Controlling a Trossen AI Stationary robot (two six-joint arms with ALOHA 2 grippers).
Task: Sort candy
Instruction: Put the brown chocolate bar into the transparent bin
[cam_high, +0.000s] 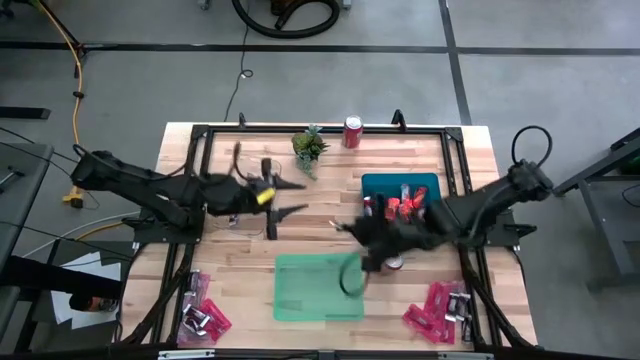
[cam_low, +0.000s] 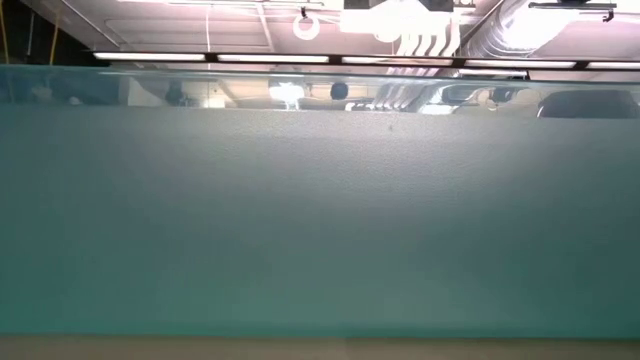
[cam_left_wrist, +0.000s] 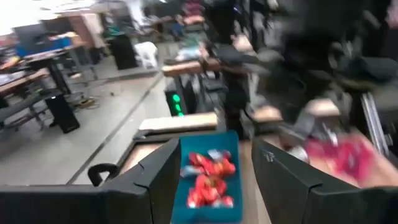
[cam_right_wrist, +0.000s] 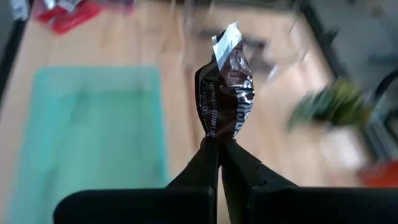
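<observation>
While the right gripper (cam_right_wrist: 219, 146) hangs over the wooden tabletop (cam_high: 320, 215) near the green tray's (cam_high: 300, 290) right edge, its fingers (cam_right_wrist: 205, 163) are pressed together on the lower end of a small dark brown-and-silver candy bar (cam_right_wrist: 227, 93), which stands up from the fingertips with its crimped silver end on top. Seen from the high view, that gripper (cam_high: 372, 250) sits between the green tray and the blue tray (cam_high: 385, 183), which holds a cluster of bright red-orange packets (cam_high: 405, 208). More candy lies in two heaps at the near corners of the tabletop: pink-red packets mixed with dark bars at the left corner (cam_high: 203, 316) and another such pile at the right corner (cam_high: 440, 308). The left gripper (cam_high: 290, 198) is raised over the middle-left part of the tabletop, its fingers (cam_left_wrist: 155, 177) standing apart with nothing between them, and its wrist view looks across at the blue tray (cam_left_wrist: 230, 146) of red-orange packets. A red soda can (cam_high: 352, 131) and a small green plant (cam_high: 309, 147) stand near the far edge. The low view is filled by the green tray's wall (cam_low: 320, 210)
</observation>
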